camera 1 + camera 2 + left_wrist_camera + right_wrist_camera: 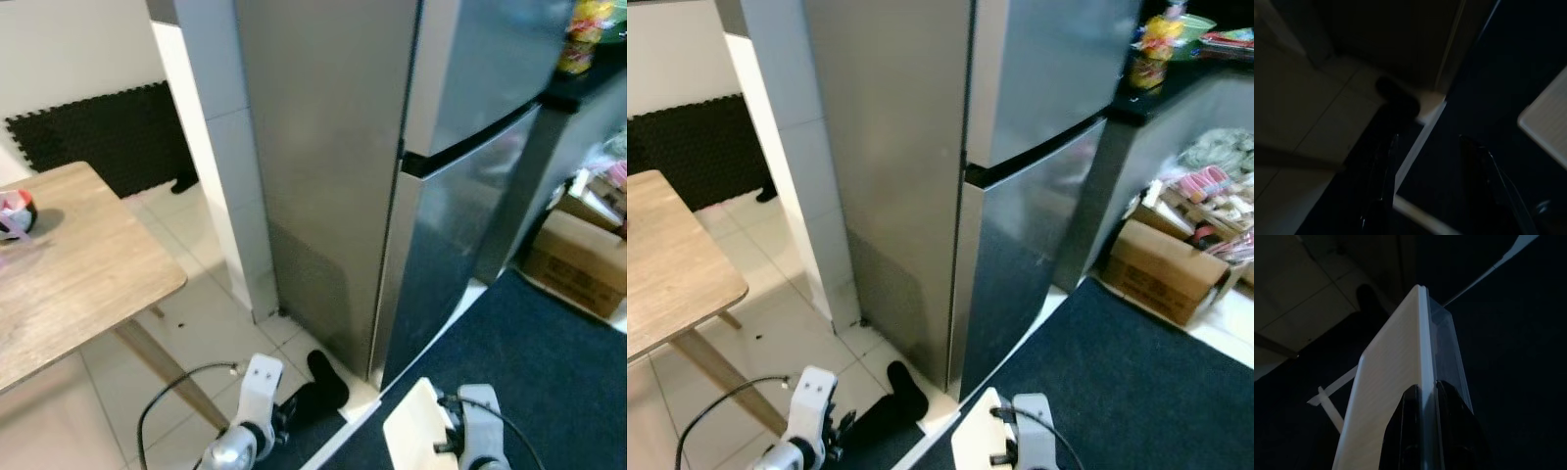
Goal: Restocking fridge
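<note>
The steel two-door fridge (441,196) stands straight ahead with both doors closed. My right gripper (1425,389) is shut on the edge of a flat cream-white box with a clear lid (1391,377). I hold that box (416,431) low over the dark blue carpet, in front of the lower door. My left gripper (1430,161) hangs open and holds nothing, low above the tiles near the fridge's front corner.
A wooden table (78,274) with a pink-red item (15,211) stands to the left. A black object (328,377) lies on the floor at the fridge corner. A cardboard box (578,259) and a cluttered counter (588,39) are on the right. Dark blue carpet (549,372) covers the floor ahead.
</note>
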Tool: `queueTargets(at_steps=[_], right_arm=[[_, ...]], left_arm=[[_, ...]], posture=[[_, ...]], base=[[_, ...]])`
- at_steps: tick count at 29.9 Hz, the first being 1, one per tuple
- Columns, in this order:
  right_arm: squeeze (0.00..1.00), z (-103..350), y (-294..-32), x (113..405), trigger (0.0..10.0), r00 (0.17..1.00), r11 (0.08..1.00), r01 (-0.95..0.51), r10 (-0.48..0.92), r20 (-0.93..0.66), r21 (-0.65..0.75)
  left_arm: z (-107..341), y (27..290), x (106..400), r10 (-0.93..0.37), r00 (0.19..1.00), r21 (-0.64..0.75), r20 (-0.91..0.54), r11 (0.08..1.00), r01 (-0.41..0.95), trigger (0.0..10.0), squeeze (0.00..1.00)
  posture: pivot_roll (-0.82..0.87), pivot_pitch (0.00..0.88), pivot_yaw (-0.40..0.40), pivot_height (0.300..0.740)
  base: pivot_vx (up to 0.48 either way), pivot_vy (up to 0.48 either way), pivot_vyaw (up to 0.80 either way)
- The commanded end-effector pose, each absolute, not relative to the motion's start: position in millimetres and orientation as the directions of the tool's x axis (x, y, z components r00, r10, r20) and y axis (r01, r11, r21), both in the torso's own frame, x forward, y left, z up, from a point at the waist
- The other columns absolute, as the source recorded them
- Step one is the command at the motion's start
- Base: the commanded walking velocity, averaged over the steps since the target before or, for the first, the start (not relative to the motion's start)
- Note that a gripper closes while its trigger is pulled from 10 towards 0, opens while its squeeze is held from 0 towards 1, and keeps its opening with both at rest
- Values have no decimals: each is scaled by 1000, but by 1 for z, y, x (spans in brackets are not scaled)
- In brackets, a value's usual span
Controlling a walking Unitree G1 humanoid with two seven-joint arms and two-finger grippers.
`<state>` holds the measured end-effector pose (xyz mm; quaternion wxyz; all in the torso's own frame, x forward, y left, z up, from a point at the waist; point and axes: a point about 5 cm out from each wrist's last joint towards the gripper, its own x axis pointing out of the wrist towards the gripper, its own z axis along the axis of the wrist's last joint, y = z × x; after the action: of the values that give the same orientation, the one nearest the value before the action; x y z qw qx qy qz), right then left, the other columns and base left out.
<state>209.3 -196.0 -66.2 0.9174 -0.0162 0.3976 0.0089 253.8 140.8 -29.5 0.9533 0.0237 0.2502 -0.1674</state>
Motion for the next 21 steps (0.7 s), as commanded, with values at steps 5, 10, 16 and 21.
queueTargets(at_steps=[5,10,16,21], right_arm=[[0,-65,-193,211,10000,700,1000,-10,2,-714,-7],[0,-65,-193,211,10000,700,1000,-6,0,-714,-6],[0,-65,-198,210,10000,703,1000,14,-16,-711,-9],[0,-64,-200,210,10000,704,1000,20,-22,-710,-12]], left_arm=[[-35,141,248,-311,801,-45,-512,941,336,10000,0],[-35,140,247,-315,799,-44,-513,939,342,10000,0],[-34,138,248,-316,804,-26,-503,936,352,10000,0],[-34,137,248,-324,801,-20,-503,931,364,10000,0]], posture=[[-37,1,9,740],[-39,3,10,740],[-42,9,11,740],[-42,9,11,740]], base=[[283,0,0],[166,0,0],[0,0,0],[0,0,0]])
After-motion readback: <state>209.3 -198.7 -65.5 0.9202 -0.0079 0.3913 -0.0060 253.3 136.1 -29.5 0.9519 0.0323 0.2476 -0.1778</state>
